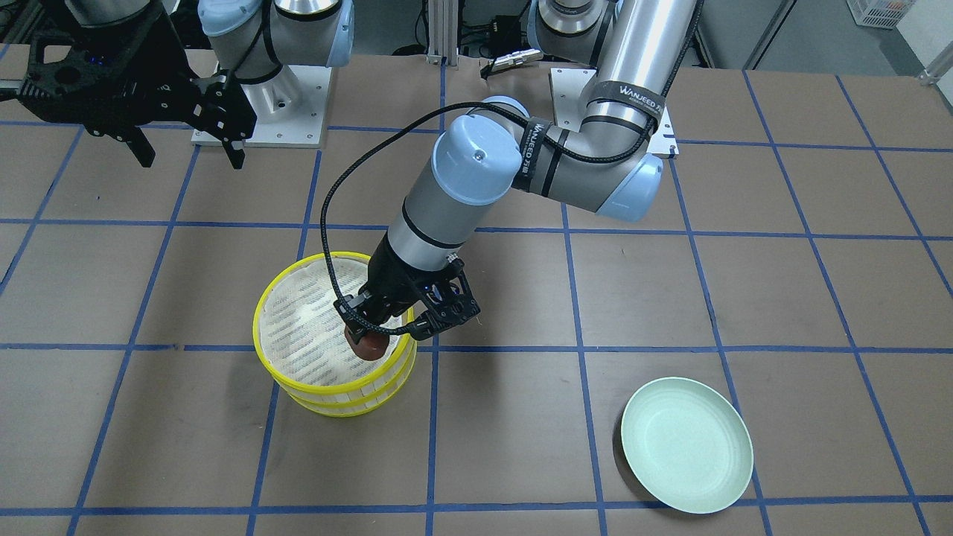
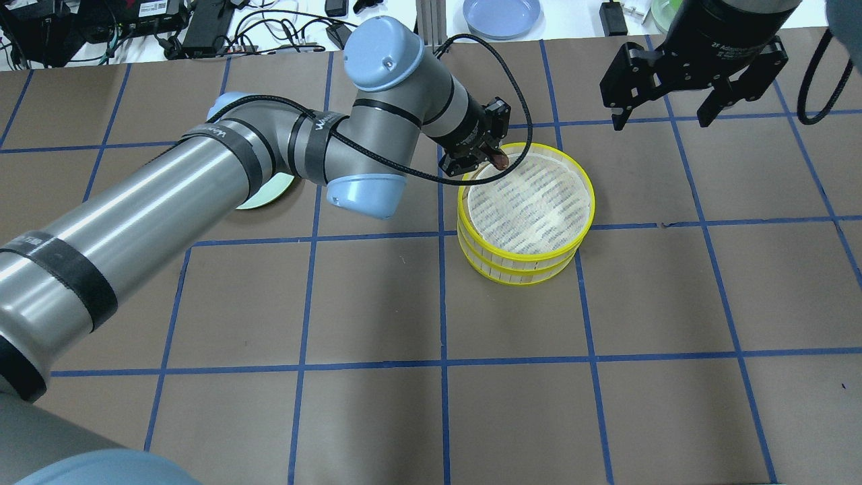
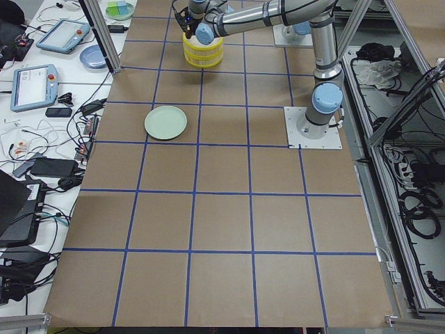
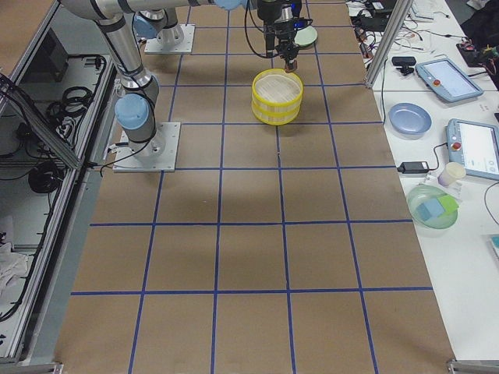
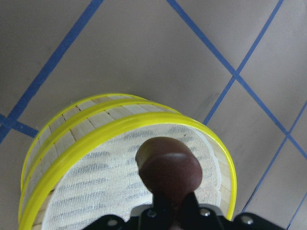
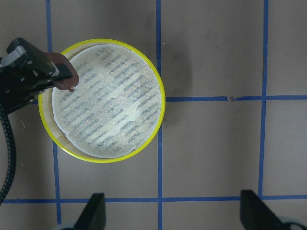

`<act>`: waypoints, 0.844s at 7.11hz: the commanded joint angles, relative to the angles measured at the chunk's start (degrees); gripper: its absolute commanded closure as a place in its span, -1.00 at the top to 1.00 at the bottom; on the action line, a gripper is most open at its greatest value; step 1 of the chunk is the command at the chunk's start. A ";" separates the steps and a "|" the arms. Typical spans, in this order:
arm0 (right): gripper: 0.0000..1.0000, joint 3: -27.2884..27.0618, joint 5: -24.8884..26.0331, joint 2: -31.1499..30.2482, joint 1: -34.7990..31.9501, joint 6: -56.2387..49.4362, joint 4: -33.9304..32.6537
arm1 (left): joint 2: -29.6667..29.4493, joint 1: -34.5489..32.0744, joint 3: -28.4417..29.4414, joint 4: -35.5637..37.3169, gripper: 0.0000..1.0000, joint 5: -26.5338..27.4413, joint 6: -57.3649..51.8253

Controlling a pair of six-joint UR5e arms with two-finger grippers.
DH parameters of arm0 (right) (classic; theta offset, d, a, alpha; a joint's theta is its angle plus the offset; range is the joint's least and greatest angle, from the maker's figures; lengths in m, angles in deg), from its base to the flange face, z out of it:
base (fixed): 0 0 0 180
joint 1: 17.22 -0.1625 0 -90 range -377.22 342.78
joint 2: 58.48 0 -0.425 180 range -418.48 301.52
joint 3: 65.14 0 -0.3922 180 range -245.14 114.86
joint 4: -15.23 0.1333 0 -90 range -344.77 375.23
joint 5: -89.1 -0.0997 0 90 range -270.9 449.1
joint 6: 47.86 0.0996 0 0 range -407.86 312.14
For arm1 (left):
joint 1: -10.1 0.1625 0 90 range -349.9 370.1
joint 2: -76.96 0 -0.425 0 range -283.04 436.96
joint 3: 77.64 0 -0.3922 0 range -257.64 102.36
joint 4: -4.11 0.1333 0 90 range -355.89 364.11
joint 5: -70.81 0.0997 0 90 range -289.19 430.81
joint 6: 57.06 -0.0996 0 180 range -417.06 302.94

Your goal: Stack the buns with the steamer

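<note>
The two steamer tiers (image 1: 257, 327) stand stacked, with yellow rims and a bare white liner on top (image 2: 532, 202). My left gripper (image 1: 370, 336) is shut on the dark reddish-brown bun (image 1: 366, 347) and holds it just over the top tier's rim, on the side toward the robot's left. The bun shows in the left wrist view (image 5: 168, 170) above the liner, and in the right wrist view (image 6: 64, 72). My right gripper (image 2: 660, 121) is open and empty, high above the table and apart from the steamer. The pale cream bun is hidden.
A pale green plate (image 1: 686, 445) lies on the table to the robot's left, partly behind the left arm in the overhead view (image 2: 269, 195). A blue plate (image 2: 502, 15) sits on the bench beyond the table.
</note>
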 commanded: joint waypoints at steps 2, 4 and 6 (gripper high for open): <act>1.00 -0.09 0.17 -0.28 0.03 -0.01 -0.13 | -0.12 -0.82 -0.06 0.06 0.99 -0.03 0.64; 1.00 -0.09 0.17 -0.28 -0.05 -0.01 -0.75 | 0.06 -0.82 -0.06 -0.55 0.99 -0.11 -0.15; 1.00 -0.09 0.18 -0.28 0.03 -0.01 -0.84 | 0.32 -0.82 -0.06 -1.25 0.99 0.06 -0.42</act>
